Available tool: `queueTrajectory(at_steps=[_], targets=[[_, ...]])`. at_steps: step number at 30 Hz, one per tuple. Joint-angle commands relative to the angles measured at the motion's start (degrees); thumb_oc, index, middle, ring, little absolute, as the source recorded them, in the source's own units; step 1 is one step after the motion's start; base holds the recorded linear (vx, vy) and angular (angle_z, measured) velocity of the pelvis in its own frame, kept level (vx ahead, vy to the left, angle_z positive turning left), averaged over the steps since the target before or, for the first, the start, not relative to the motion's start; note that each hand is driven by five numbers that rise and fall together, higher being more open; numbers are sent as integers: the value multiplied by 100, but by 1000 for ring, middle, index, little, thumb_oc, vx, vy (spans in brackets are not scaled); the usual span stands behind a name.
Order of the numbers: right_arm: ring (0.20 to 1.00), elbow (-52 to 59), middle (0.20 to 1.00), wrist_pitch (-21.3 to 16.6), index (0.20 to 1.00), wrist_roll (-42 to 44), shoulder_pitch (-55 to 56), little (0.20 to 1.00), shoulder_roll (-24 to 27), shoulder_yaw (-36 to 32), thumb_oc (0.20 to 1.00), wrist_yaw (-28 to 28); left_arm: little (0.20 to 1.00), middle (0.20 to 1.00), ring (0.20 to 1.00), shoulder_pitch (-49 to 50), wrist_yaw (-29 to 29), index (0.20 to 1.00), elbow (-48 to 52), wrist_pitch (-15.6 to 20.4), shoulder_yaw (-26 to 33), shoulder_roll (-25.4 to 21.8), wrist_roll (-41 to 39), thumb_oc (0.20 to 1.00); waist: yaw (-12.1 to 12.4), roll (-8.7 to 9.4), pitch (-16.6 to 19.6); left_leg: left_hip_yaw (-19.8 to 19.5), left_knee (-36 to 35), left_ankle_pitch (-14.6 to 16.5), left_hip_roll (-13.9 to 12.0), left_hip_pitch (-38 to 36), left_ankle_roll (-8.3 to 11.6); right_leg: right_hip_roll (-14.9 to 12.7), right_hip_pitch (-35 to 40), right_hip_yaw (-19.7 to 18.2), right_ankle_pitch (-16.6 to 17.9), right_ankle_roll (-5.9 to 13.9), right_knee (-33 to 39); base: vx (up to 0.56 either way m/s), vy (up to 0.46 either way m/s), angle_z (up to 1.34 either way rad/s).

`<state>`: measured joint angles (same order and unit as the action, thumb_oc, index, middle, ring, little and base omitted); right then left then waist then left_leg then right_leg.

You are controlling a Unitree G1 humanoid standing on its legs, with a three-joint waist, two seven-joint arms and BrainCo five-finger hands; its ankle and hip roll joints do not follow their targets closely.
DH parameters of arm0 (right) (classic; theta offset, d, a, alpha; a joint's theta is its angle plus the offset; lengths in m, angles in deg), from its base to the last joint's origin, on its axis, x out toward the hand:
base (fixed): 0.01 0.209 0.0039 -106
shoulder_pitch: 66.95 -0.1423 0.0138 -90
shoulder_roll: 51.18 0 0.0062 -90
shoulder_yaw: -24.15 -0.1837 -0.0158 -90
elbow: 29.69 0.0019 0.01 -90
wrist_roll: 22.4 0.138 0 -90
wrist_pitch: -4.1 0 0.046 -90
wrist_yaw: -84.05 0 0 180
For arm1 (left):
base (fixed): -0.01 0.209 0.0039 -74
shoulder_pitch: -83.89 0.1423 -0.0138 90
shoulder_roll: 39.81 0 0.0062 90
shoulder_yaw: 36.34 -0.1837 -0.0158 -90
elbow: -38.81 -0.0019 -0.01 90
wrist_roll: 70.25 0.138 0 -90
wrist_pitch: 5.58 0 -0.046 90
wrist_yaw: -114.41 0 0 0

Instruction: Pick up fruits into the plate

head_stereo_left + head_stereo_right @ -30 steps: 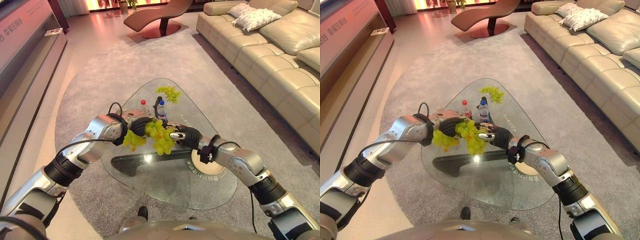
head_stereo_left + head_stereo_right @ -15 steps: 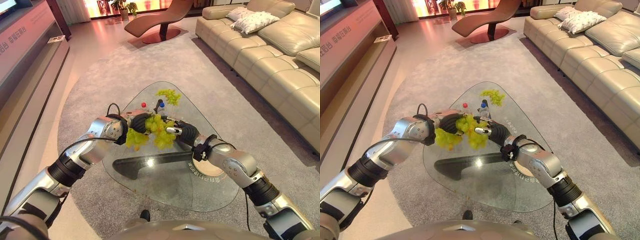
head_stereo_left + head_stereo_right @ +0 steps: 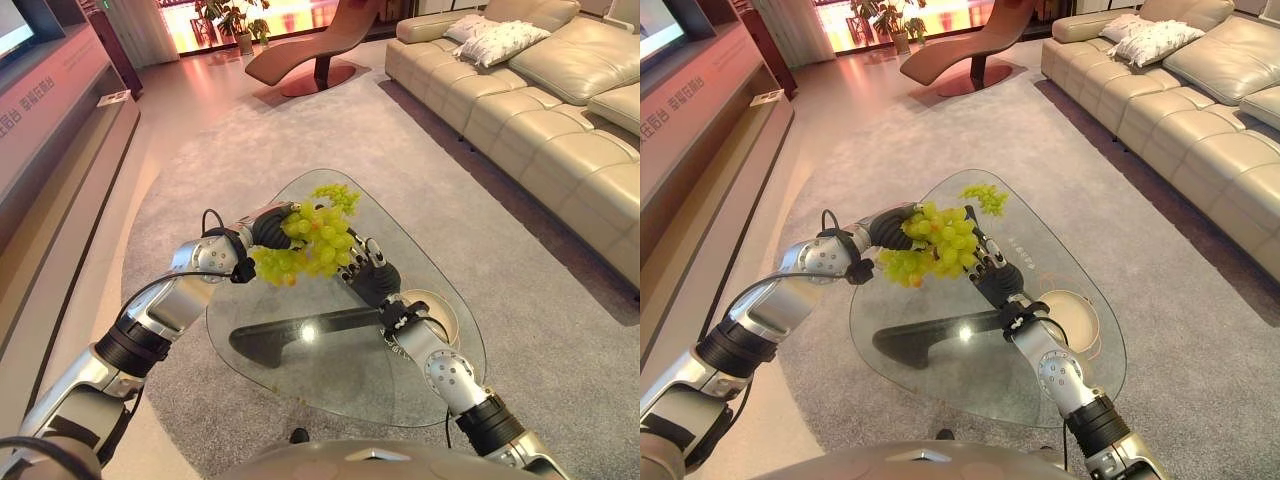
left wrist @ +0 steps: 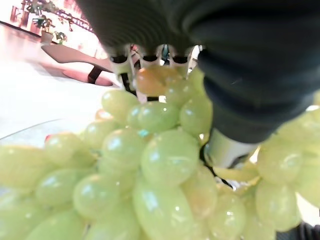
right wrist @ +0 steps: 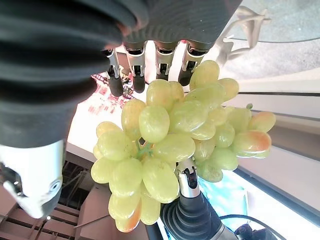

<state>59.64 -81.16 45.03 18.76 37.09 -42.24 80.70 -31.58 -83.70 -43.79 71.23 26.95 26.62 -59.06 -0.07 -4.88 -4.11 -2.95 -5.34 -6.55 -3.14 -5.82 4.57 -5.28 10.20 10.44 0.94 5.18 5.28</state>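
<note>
Grape bunch (image 3: 312, 243): green, large, held aloft above the far half of the glass table (image 3: 330, 375), between both hands. Long axis roughly level, running from the left hand (image 3: 268, 226) toward the right hand (image 3: 370, 278). Left hand: fingers curled round the bunch at its upper left. Right hand: palm turned to the bunch, fingers straight and relaxed, tips beside the grapes. Second grape bunch (image 3: 336, 195): smaller, on the table's far corner, just behind the held one. Plate (image 3: 441, 308): pale, on the table's right side, near the right wrist. Beige sofa (image 3: 540, 110) at right; brown lounge chair (image 3: 310, 45) beyond.
</note>
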Motion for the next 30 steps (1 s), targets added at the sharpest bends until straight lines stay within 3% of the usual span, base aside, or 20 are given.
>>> queueTrajectory(at_steps=[1,8,20,30], targets=[[1000,312,1000,-287,1000,-415,-327,1000,-289,124,1000,-303,200,200,200,-1194,117,200,-301,238,147,-182,73,200,67,220,-47,110,34,662,518,-273,-341,126,-156,-294,70,86,-71,-11,-1,4],[1000,371,1000,-262,1000,-910,-479,1000,-179,273,1000,-155,200,200,200,-1527,163,200,-479,93,-34,-157,124,200,32,206,-34,108,34,664,529,-264,-339,111,-175,-309,69,98,-77,-1,4,4],[1000,552,1000,-69,1000,-1766,-772,1000,94,397,1000,-161,200,200,200,-1640,-390,200,-556,-208,-259,-40,466,200,1,215,-63,128,34,669,534,-270,-339,117,-182,-388,73,100,-73,0,0,0],[1000,714,1000,-94,1000,-1941,-806,1000,229,324,1000,-41,200,200,200,-1470,-911,200,-485,-180,-308,-66,657,200,-7,225,-80,179,34,679,519,-278,-338,121,-181,-406,76,104,-64,1,-1,-2]])
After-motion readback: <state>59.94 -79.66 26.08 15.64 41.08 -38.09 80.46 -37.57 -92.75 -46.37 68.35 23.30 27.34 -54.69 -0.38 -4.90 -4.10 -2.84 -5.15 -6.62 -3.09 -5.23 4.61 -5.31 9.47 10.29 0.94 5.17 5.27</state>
